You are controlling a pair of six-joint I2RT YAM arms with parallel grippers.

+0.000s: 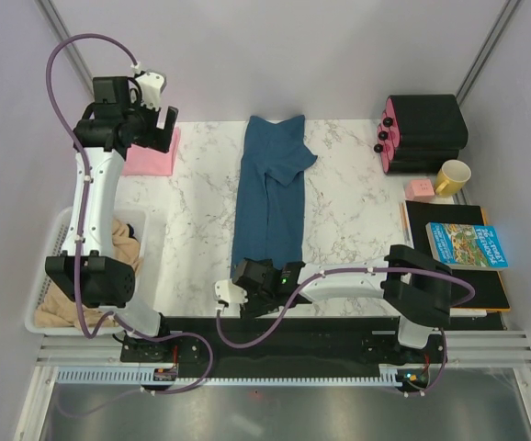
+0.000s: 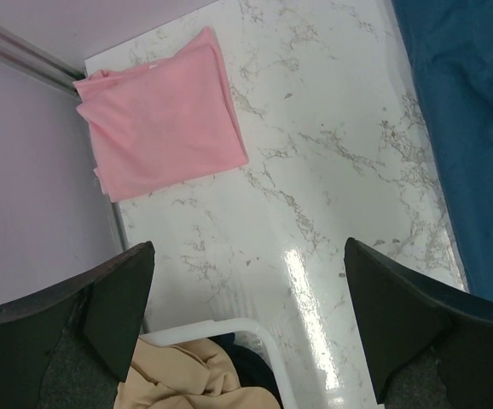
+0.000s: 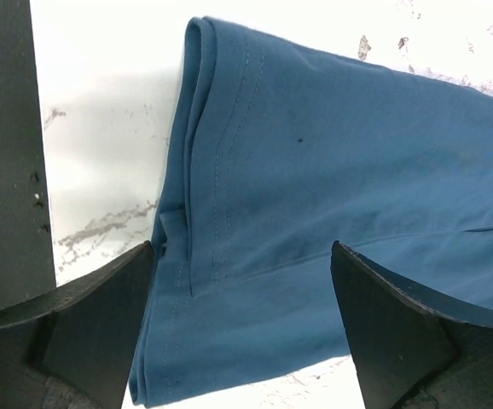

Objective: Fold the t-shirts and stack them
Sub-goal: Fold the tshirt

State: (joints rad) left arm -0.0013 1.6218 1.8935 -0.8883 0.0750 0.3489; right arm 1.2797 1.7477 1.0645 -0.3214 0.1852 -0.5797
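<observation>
A dark teal-blue t-shirt lies folded into a long strip down the middle of the marble table; its hemmed near end fills the right wrist view. My right gripper hovers over that near end, open, its jaws straddling the hem with nothing pinched. A pale pink t-shirt lies folded at the back left corner, and the pink t-shirt shows in the left wrist view too. High above it, my left gripper is open and empty, jaws wide over bare marble.
A white basket at the left holds tan cloth. At the right stand a black box, a yellow mug, a small pink block and a blue printed book on a black pad.
</observation>
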